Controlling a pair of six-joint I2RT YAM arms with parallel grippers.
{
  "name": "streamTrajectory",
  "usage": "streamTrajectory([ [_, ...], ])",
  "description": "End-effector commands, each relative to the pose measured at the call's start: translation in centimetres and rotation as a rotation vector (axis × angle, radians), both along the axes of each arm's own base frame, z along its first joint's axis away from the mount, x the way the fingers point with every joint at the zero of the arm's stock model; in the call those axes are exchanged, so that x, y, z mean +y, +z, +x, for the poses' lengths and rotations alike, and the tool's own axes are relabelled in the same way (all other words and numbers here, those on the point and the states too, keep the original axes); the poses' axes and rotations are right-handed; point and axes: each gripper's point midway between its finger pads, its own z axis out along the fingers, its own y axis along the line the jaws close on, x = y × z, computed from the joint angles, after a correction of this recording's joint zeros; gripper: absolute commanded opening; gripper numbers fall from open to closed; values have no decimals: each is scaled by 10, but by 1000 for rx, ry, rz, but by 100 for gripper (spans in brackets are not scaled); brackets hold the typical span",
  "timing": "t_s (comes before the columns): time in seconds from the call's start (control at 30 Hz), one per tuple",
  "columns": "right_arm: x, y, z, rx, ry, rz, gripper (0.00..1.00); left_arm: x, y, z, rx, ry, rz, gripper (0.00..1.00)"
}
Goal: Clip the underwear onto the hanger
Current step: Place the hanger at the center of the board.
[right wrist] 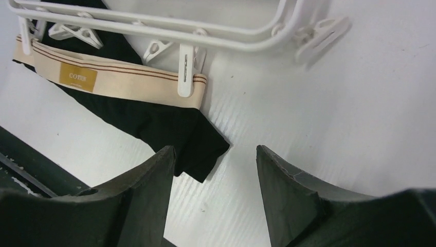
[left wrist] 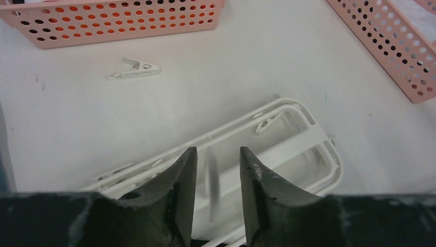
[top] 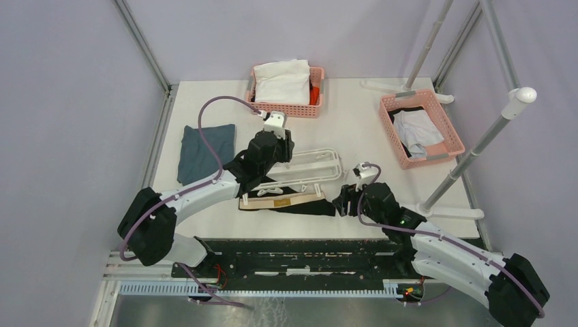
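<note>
White surface (top: 354, 122), walled in lilac, metal poles at its corners and right edge.

1. Hanger (top: 320, 165): white plastic rectangular frame, lying flat at mid-surface, small clips along its rails. Seen close in the left wrist view (left wrist: 288, 110) and the right wrist view (right wrist: 154, 23).
2. Underwear (top: 300, 206): black, tan waistband (top: 279, 199), lying flat just on the near side of the hanger, waistband along the hanger's near rail. In the right wrist view the underwear (right wrist: 164, 123) has a white clip (right wrist: 186, 72) lying over the right end of its waistband; another clip sits at the left end, where its hold cannot be made out.
3. Pink basket (top: 290, 109), far edge, holding a white garment (top: 283, 80).
4. Second pink basket (top: 390, 122), far right, holding pale cloth.
5. Blue-grey cloth (top: 206, 151), folded, left of the hanger.
6. Left gripper (left wrist: 218, 154): over the hanger's left part, jaws narrowly parted, nothing clamped; a hanger bar shows blurred in the gap.
7. Right gripper (right wrist: 216, 152): just beyond the underwear's right end, jaws wide, holding nothing, the underwear's black end and bare surface showing between them.
8. Loose clip (left wrist: 134, 68): white, alone on the surface between the hanger and the far basket.
</note>
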Motion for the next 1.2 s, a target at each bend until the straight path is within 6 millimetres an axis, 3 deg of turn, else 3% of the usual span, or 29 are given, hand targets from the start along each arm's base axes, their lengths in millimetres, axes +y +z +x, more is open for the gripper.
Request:
streamTrajectory([
  [0.0, 11, 23, 17, -26, 3, 4, 68, -5, 47, 25, -127, 19, -69, 50],
  [0.13, 26, 29, 25, -8, 62, 35, 68, -1, 54, 15, -117, 6, -87, 61],
  [0.3, 42, 27, 35, 44, 125, 83, 67, 6, 71, -15, -123, -62, -158, 63],
  [0.4, 46, 20, 48, 95, 119, 101, 64, 5, 60, -35, -72, -122, -166, 64],
  [0.53, 54, 11, 59, 156, 98, 157, 58, 6, 25, -57, 38, -156, -153, 64],
  [0.63, 65, 10, 62, 162, 125, 206, 59, 6, 5, -68, 80, -171, -145, 64],
  [0.77, 72, 7, 71, 153, 134, 217, 62, 2, -5, -73, 105, -185, -167, 64],
  [1.0, 75, -13, 82, 147, 127, 196, 61, 0, 9, -75, 52, -216, -191, 66],
  [1.17, 76, -26, 82, 164, 119, 201, 58, 8, 18, -71, 16, -174, -203, 79],
])
